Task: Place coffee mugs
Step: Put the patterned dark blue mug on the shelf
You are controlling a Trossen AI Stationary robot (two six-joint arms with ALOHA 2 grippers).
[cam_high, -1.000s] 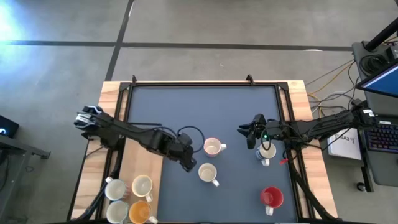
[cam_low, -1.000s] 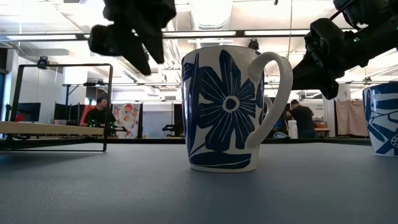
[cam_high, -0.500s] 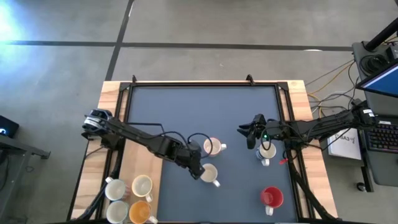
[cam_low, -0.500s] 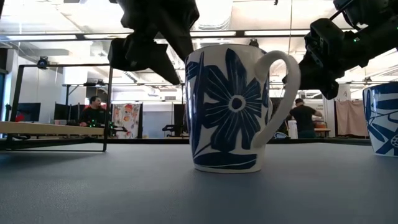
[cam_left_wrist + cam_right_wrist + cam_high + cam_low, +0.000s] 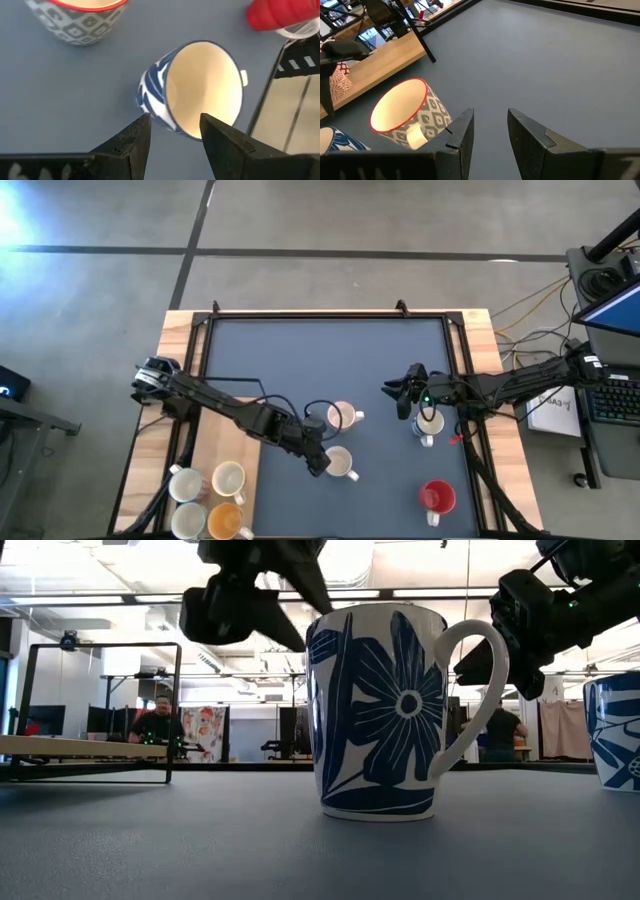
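Note:
A white mug with a blue flower (image 5: 378,710) (image 5: 195,90) stands upright on the grey table (image 5: 300,360), near its middle (image 5: 341,464). My left gripper (image 5: 172,127) (image 5: 317,460) comes at it from the table's left, open, its fingers on either side of the mug's wall. A grey-patterned mug with a red rim (image 5: 342,416) (image 5: 405,117) stands just beyond. My right gripper (image 5: 400,395) (image 5: 490,125) hangs open over the table's right half, touching nothing, with another blue-flowered mug (image 5: 430,423) below its arm. My left gripper has one finger (image 5: 137,137) outside the mug's wall, at the rim (image 5: 152,112) on the side away from the handle. The other finger (image 5: 215,135) stands over the mouth. The fingers slant down from the table's left. The mug stands upright on its base.
A red mug (image 5: 437,497) stands near the front right corner. Several mugs, one of them orange (image 5: 226,520), are bunched on the wooden strip (image 5: 215,450) at the front left. The far half of the table holds no objects.
My left gripper has gone toward the table's right and near edges, sunk and tipped further down onto the blue-flowered mug's rim. The mug has slid a little toward the right and the near edge, still upright.

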